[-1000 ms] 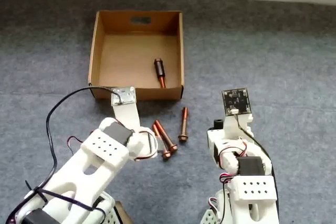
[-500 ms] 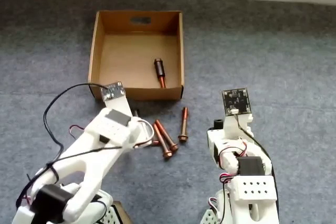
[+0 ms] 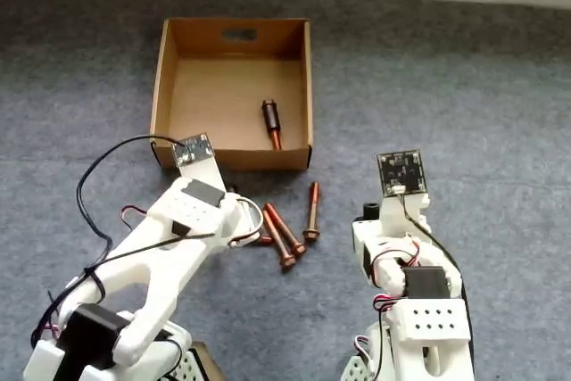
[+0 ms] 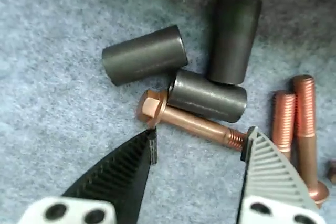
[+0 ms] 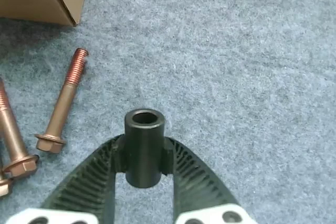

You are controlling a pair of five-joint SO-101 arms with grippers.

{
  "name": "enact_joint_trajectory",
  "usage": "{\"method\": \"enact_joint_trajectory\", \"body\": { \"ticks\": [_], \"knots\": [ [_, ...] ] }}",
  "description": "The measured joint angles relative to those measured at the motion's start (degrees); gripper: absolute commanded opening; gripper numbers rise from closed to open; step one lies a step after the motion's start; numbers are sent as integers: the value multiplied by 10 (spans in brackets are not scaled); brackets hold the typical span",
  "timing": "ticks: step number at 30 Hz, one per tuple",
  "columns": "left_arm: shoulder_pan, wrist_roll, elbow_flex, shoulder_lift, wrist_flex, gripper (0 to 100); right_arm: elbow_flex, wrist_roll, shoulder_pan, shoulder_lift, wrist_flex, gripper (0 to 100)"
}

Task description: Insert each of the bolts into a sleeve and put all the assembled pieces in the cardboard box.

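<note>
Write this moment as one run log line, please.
left gripper: open, above a bolt beside three sleeves | right gripper: shut on a sleeve | cardboard box: one assembled piece inside

We see copper-coloured metal bolts (image 4: 194, 121) and matt black cylindrical sleeves (image 4: 144, 55) against the speckled blue-grey felt worktop (image 3: 500, 86), and the open cardboard box (image 3: 159, 95) is plain brown. The left gripper (image 4: 199, 141) pairs one black ribbed finger (image 4: 121, 171) with one grey ribbed finger (image 4: 268, 166). The right gripper (image 5: 143, 150) has both ribbed fingers (image 5: 89, 187) black, and the plastic arm shells (image 3: 169, 265) are white.
</note>
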Motion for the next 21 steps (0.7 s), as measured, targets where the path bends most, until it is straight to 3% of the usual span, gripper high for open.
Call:
{"method": "enact_joint_trajectory", "body": {
  "ticks": [5, 12, 19, 21],
  "knots": [
    [-52, -3, 0, 6, -20, 284, 0, 0, 0, 0, 0, 5],
    [-44, -3, 0, 6, -22, 275, 0, 0, 0, 0, 0, 5],
    [-18, -3, -4, 5, 0, 88, 0, 0, 11, 0, 0, 5],
    [-18, -21, -4, 5, 2, 81, 0, 0, 11, 0, 0, 5]
  ]
}}
